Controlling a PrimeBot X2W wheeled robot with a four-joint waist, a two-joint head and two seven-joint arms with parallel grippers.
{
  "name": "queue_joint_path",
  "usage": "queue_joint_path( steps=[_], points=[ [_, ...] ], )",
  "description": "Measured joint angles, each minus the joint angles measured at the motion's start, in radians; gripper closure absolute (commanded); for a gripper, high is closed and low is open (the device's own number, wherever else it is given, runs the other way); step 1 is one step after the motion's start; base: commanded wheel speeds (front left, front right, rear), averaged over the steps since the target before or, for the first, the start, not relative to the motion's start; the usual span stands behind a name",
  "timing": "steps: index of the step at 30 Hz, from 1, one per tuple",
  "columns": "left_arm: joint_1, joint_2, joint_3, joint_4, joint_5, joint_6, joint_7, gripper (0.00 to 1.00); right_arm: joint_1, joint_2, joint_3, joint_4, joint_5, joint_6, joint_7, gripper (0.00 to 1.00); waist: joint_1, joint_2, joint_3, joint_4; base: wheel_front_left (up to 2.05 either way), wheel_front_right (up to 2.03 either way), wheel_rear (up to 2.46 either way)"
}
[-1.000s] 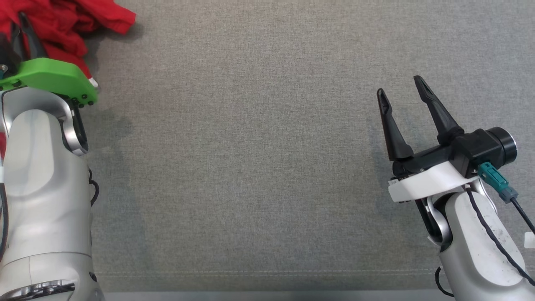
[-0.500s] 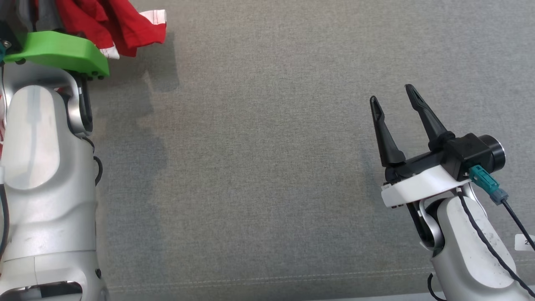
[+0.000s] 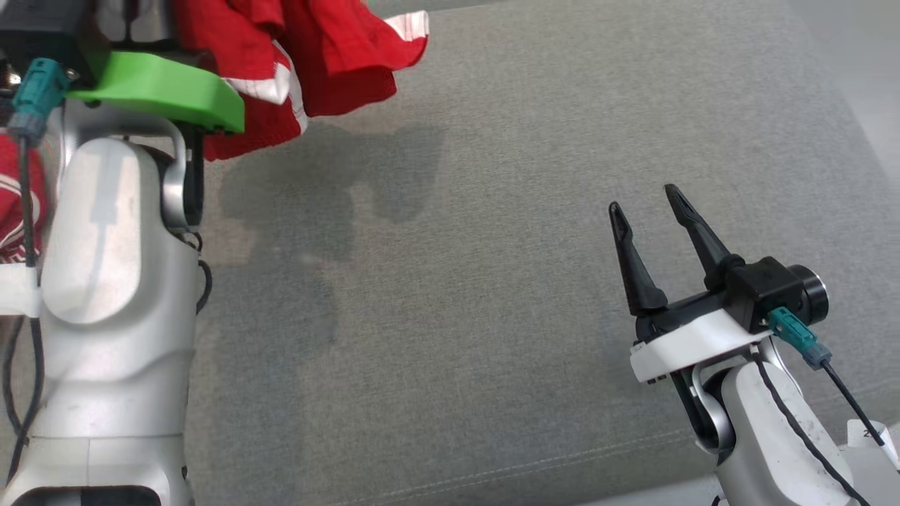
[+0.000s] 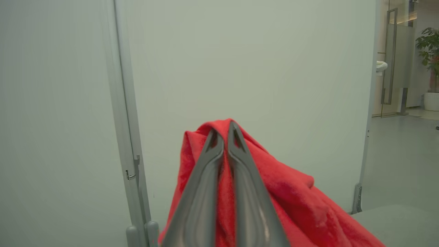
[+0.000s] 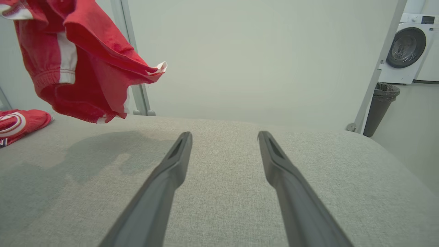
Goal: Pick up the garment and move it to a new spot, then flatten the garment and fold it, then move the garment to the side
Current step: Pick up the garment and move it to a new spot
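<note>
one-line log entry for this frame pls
stage: pick-up | left claw: shut on red garment, hanging above grey cushion | right claw: open, empty

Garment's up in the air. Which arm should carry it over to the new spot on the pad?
Left. The left tool is shut on the red garment, which hangs above the grey pad. The right tool is open and empty, well apart from it.
</note>
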Motion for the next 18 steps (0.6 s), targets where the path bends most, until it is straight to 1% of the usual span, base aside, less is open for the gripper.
queue_joint_path(
  steps=[2, 5, 6, 8, 13, 16, 18],
  points=[
    [0.019, 0.000, -0.036, -0.004, -0.026, -0.004, -0.003, 1.00, 0.009, 0.001, 0.002, 0.003, 0.001, -0.008, 0.000, 0.00, 0.0000, 0.0000, -0.011, -0.023, 0.00, 0.00, 0.00],
    [0.057, 0.001, -0.088, -0.005, -0.045, -0.004, -0.004, 1.00, 0.024, 0.001, 0.004, 0.006, 0.009, -0.008, 0.000, 0.00, 0.0000, 0.0000, -0.027, -0.058, 0.00, 0.00, 0.00],
    [0.085, 0.000, -0.123, -0.002, -0.061, -0.003, -0.004, 1.00, 0.032, 0.001, 0.005, 0.006, 0.009, -0.008, 0.000, 0.00, 0.0000, 0.0000, -0.036, -0.081, 0.00, 0.00, 0.00],
    [0.101, 0.001, -0.139, 0.004, -0.071, -0.001, -0.004, 1.00, 0.036, 0.001, 0.005, 0.006, 0.009, -0.008, 0.000, 0.00, 0.0000, 0.0000, -0.041, -0.092, 0.00, 0.00, 0.00],
    [0.175, 0.002, -0.202, 0.027, -0.087, 0.023, -0.004, 1.00, 0.048, 0.002, 0.003, 0.003, 0.015, -0.009, 0.000, 0.00, 0.0000, 0.0000, -0.058, -0.141, 0.00, 0.00, 0.00],
    [0.202, 0.002, -0.239, 0.040, -0.099, 0.041, -0.004, 1.00, 0.063, 0.002, -0.009, -0.003, 0.020, -0.025, 0.000, 0.00, 0.0000, 0.0000, -0.066, -0.160, 0.00, 0.00, 0.00],
    [0.223, 0.002, -0.253, 0.049, -0.103, 0.057, -0.004, 1.00, 0.068, 0.003, -0.012, -0.004, 0.020, -0.025, 0.000, 0.00, 0.0000, 0.0000, -0.069, -0.166, 0.00, 0.00, 0.00]
  ],
)
